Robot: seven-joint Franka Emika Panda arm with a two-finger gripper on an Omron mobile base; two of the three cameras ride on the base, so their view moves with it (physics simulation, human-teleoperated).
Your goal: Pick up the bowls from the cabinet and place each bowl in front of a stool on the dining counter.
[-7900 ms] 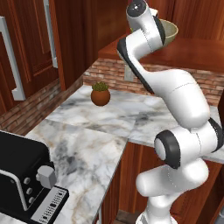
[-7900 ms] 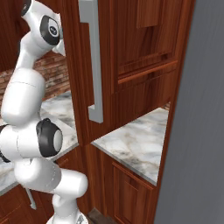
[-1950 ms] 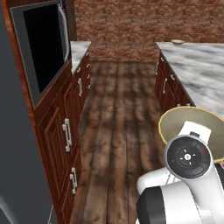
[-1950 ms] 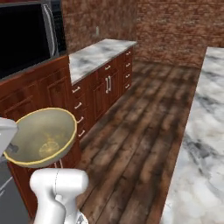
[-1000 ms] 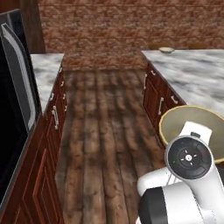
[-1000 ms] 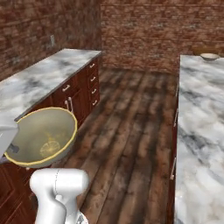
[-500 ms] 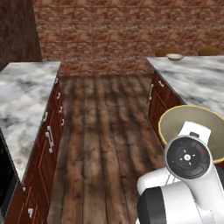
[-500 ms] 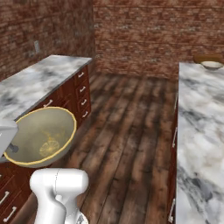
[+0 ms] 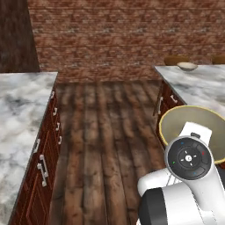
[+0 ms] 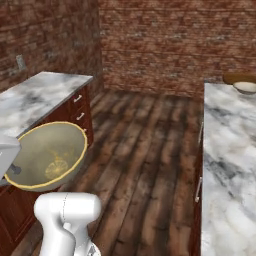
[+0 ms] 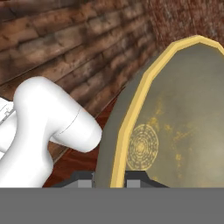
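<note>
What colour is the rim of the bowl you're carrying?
Pale yellow, on the grey-olive bowl; clearest in the hand view.

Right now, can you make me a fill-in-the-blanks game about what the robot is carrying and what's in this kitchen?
1. The gripper is shut on the rim of the deep grey-olive ceramic bowl, whose rim is coloured ____.
2. The shallow cream ceramic bowl already sits on the long ____-topped dining counter.
3. The far wall is built of red-brown ____.
4. The floor is made of dark ____ planks.

Missing words: yellow; marble; brick; wooden
</note>
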